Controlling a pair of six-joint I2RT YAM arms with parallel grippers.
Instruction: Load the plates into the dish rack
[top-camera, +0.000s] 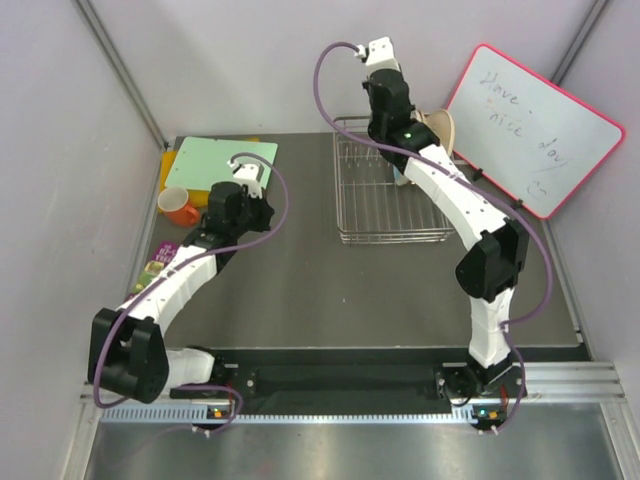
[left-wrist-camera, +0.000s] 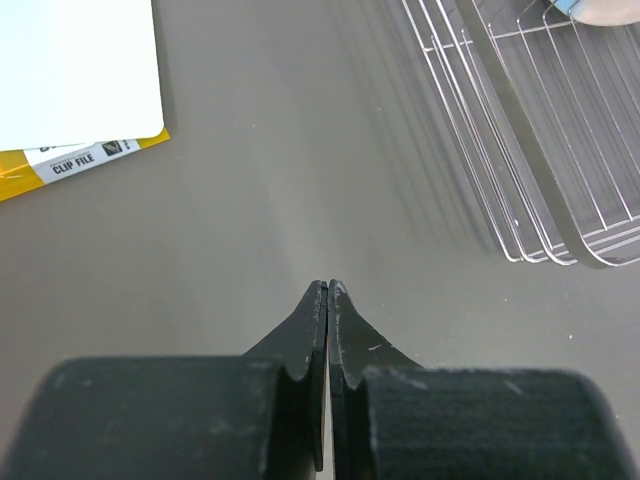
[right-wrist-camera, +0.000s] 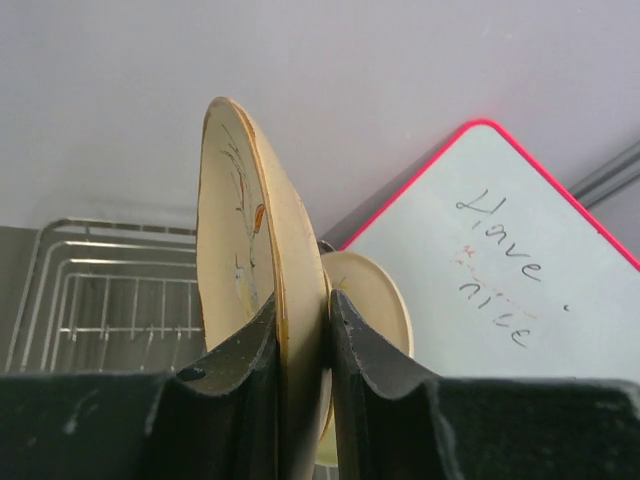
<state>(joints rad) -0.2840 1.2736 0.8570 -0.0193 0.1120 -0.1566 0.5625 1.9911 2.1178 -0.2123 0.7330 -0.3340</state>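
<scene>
Soft, even light; the dish rack (left-wrist-camera: 520, 150) throws faint streaked shadows on the worktop (left-wrist-camera: 250, 200), and my left end effector (left-wrist-camera: 328, 292) blurs close up.

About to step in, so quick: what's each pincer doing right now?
Left pincer: closed, holding nothing.
Right pincer: closed on a plate, gripped at its rim.

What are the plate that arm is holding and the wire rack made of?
The plate looks like glazed ceramic, though melamine is possible: smooth cream face with a soft sheen, a darker rim line and a painted sprig. The dish rack looks like chrome-plated steel wire: thin, bright silver rods in a grid.
</scene>
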